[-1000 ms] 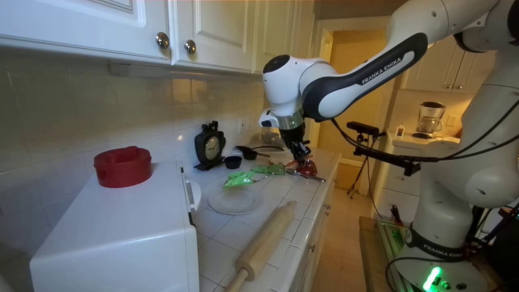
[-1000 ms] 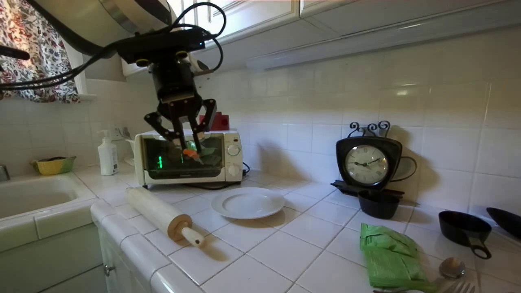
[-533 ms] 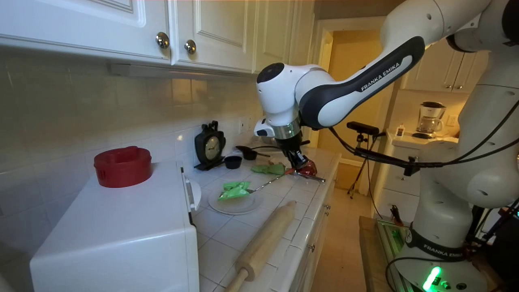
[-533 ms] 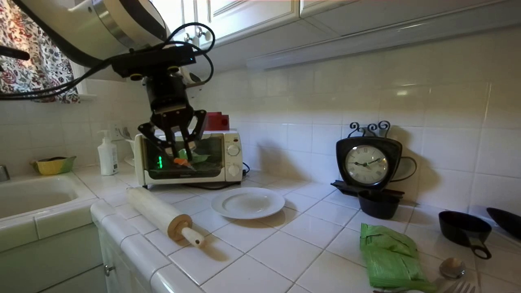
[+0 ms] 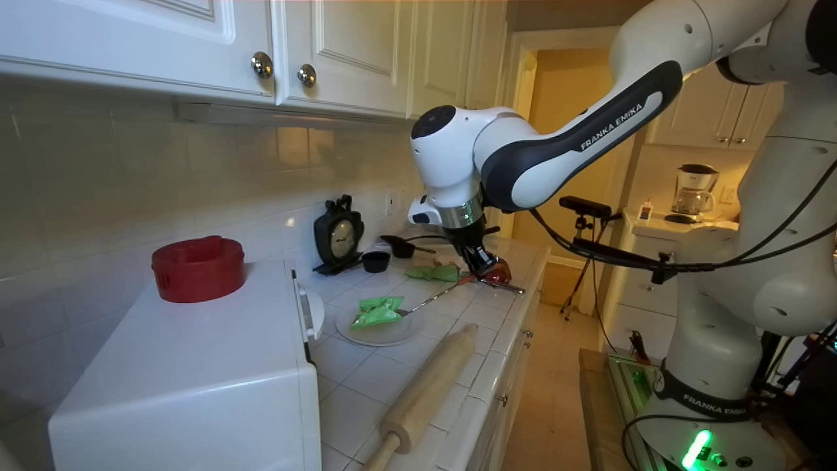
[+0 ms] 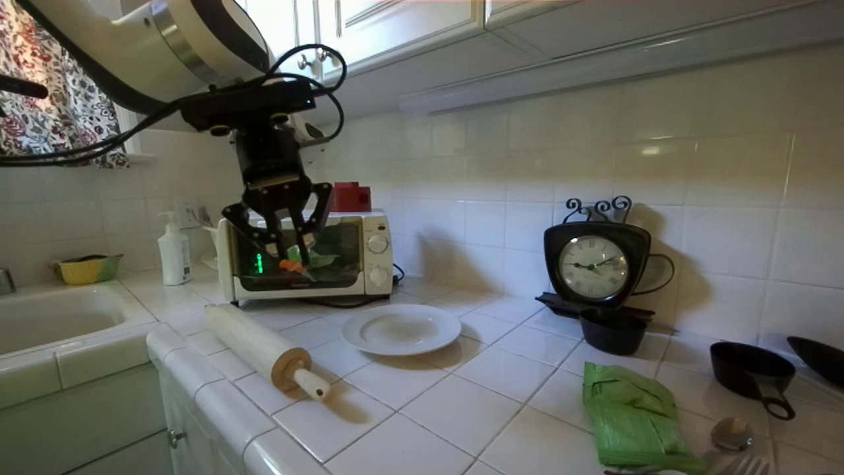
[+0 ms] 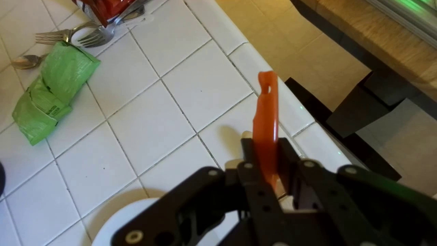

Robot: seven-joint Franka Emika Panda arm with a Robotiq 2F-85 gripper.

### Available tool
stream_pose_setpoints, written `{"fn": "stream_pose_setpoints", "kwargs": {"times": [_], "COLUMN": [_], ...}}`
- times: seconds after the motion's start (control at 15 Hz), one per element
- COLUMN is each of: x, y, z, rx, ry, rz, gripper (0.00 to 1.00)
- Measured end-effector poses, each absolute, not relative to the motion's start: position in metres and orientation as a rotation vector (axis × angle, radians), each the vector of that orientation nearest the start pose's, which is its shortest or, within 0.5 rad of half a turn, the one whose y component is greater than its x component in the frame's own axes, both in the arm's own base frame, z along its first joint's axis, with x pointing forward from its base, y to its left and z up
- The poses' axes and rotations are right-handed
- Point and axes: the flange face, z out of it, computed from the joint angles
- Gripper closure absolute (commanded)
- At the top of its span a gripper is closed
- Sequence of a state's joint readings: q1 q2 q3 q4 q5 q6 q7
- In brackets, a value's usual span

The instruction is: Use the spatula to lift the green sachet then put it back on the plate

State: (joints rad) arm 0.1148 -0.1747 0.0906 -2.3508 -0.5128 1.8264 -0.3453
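The tool [image 5: 482,269] grips the spatula [image 5: 435,298] bearing the green sachet [image 5: 378,311].

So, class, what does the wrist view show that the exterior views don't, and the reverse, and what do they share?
Only the wrist view lets you make out the hole in the orange spatula handle and the small dark print on the green packet on the counter.

Only the exterior views show the clock, the toaster oven and the green sachet at the far end of the spatula's shaft.

Both share the gripper shut on that handle, the packet, the counter and the plate.
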Motion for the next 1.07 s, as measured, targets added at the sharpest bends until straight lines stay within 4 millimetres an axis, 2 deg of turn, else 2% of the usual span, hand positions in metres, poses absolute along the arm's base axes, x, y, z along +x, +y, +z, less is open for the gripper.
{"fn": "stream_pose_setpoints", "kwargs": {"times": [0.6,0.8,1.07], "x": [0.441,0.444,0.45], "y": [0.044,0.029,0.0], "z": [0.387,0.389,0.398], "rx": [-3.278,-3.293,-3.324], "ry": [-1.296,-1.235,-1.112], "rz": [0.689,0.687,0.671], "gripper": [0.95,0.95,0.95]}}
